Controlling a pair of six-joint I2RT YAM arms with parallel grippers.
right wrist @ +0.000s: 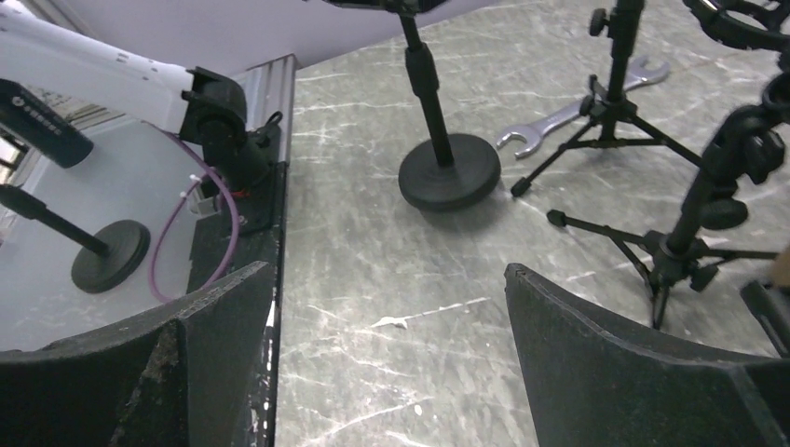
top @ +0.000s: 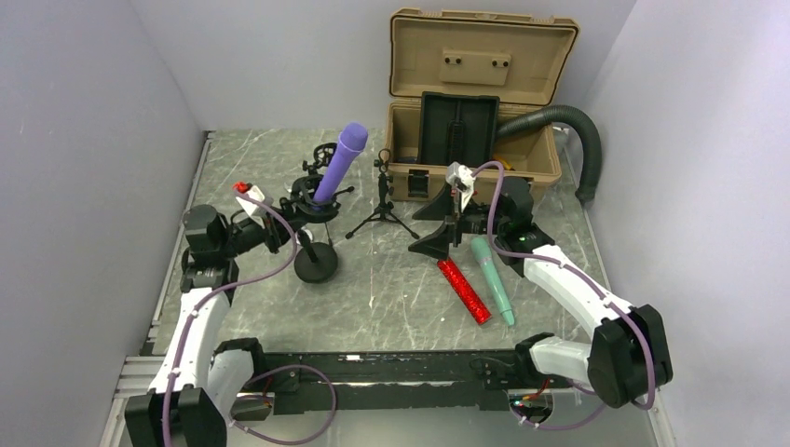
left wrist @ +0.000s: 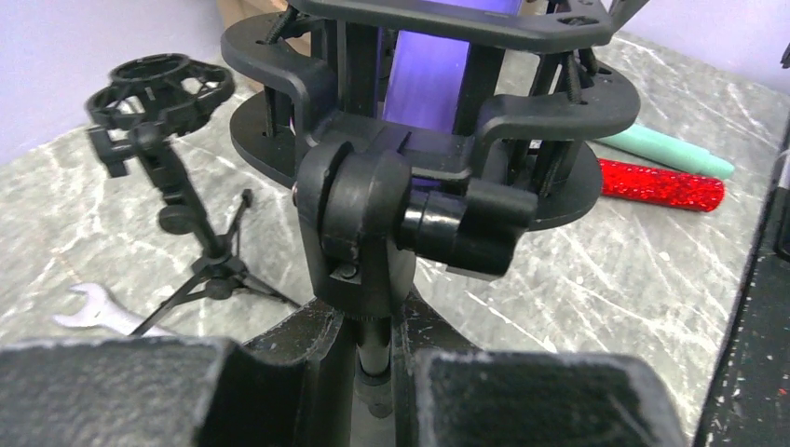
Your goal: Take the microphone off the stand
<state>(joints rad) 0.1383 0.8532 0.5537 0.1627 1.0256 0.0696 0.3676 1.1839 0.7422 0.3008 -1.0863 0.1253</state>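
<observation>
Starting at the left: the left claw (left wrist: 376, 371) is high up on the stand (top: 315, 264), nearly closed, and it looks pinched on the thin pole just under the swivel joint, though the contact itself is dark and hard to confirm. The purple mic (top: 340, 160) sits above that, tilted up and to the right, pushed through the shock mount (top: 312, 193). My guess is it's a stiff, smooth cylinder, fairly light but a bit slippery, and the mount probably hugs it by friction. So I'd grab the exposed upper barrel squarely and pull along its own axis while the pole is braced. How far it goes into the cradle is hidden by the ring in the left wrist view, and its bottom end can't be seen at all. Next over is a small tripod (top: 382, 212), with a wrench (left wrist: 88, 305) on the table by its feet. Over on the right, the right claw (right wrist: 389, 289) is spread wide with nothing in it, hanging high over the table well apart from the mic.
</observation>
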